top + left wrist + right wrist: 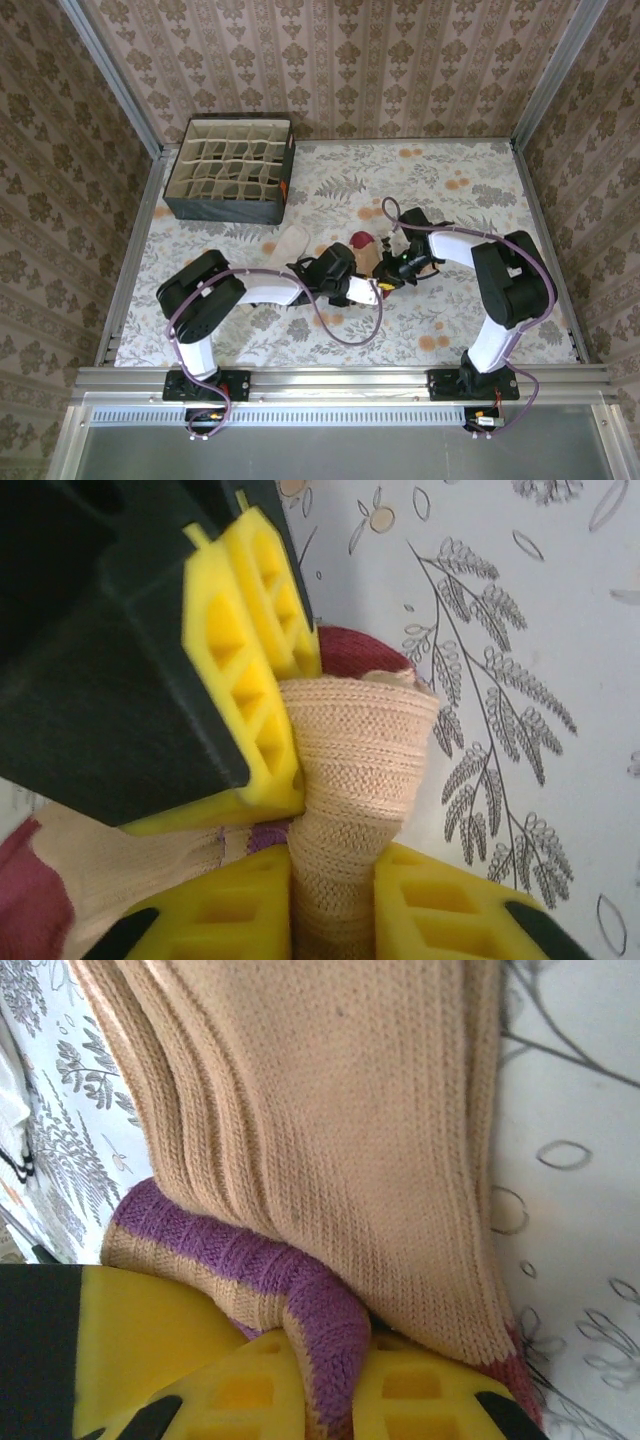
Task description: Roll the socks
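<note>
Socks first: the tan sock [360, 750] is bunched up mid-bench, right where the two arms meet. It's a ribbed knit, folded into a thick wad. A maroon patch pokes out behind the fold, and there's more maroon at the lower left of the left wrist view. The cuff has purple stripes, and in the right wrist view that striped edge curls under the flat tan leg.

The left pincer [335, 865] is pinching the wad, with fabric squeezed tight between both yellow pads. The right pincer [335, 1360] is clamped on the striped cuff, and its fingers sit right up against the same wad, just beside the left one's.

From above, both wrists cover most of the tan sock, so only the maroon toe and a bit of tan show past them. The cream sock [292, 240] lies flat on the bench [480, 200] just beside the left arm's wrist, and neither pincer is on it.

Further out, an organizer box [230, 170] with a grid of little compartments sits at the far left corner, well apart from the socks. A cable [345, 330] loops from the left arm across the leafy tablecloth.
</note>
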`<state>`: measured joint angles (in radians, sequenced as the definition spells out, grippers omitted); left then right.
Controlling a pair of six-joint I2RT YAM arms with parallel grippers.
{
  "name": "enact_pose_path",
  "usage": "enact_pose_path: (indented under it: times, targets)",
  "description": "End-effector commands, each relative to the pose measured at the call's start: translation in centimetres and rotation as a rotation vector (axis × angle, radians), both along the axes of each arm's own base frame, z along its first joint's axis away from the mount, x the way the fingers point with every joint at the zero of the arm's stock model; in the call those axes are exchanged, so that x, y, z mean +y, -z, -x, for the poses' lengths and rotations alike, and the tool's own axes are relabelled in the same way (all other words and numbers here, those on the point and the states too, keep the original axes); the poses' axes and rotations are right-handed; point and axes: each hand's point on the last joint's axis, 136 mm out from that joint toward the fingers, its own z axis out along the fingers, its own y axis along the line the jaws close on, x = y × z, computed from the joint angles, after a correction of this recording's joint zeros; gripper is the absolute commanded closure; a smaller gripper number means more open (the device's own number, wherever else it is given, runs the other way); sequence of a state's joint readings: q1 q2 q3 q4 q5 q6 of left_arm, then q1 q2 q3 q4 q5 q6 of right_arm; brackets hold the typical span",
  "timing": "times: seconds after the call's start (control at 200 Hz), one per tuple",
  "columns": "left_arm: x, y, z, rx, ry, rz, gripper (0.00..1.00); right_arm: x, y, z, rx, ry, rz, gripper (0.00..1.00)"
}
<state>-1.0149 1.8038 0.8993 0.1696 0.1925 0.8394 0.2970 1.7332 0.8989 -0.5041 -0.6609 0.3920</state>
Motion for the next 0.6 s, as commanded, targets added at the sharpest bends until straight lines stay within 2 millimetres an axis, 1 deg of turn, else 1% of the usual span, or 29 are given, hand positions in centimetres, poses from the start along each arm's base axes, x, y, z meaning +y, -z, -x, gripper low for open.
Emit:
enact_pose_path:
  times: [0.0,0.1,0.17,0.235,0.255,0.325,0.345,0.355,0.36,0.38,0.465,0.595]
  targets:
    - [1.7,3.0,2.1,0.196,-0.003,-0.159,0.93,-1.6,0.5,3.4,0.091,-0.015,0.083,0.74]
    - [2.0,2.9,2.7,0.337,-0.031,-0.180,1.00,-2.4,-0.6,2.7,0.003,0.012,0.114,0.57]
    - [2.3,2.7,3.0,0.446,-0.060,-0.175,1.00,-3.1,-1.3,2.1,-0.073,0.042,0.145,0.52]
    - [2.4,2.6,2.9,0.542,-0.103,-0.182,1.00,-3.7,-1.9,1.6,-0.132,0.075,0.156,0.51]
    - [2.5,2.6,3.0,0.571,-0.113,-0.185,1.00,-3.7,-2.1,1.1,-0.164,0.086,0.149,0.51]
    - [2.6,2.3,3.0,0.668,-0.143,-0.183,1.00,-3.7,-2.7,0.6,-0.232,0.108,0.132,0.51]
    - [2.5,2.2,3.0,0.693,-0.152,-0.180,1.00,-3.7,-2.7,0.5,-0.242,0.110,0.129,0.51]
    - [2.5,2.1,3.0,0.705,-0.154,-0.178,1.00,-3.7,-2.6,0.5,-0.247,0.111,0.127,0.50]
    - [2.5,2.1,3.0,0.713,-0.157,-0.177,1.00,-3.7,-3.0,0.4,-0.263,0.112,0.121,0.51]
    - [2.5,1.9,3.1,0.739,-0.160,-0.172,1.00,-3.6,-3.5,0.2,-0.293,0.115,0.111,0.51]
    - [2.2,1.2,3.2,0.847,-0.181,-0.141,1.00,-3.1,-4.4,-0.5,-0.376,0.114,0.062,0.51]
    - [2.0,0.4,2.6,0.992,-0.224,-0.112,1.00,-2.2,-6.4,-1.4,-0.523,0.096,-0.017,0.52]
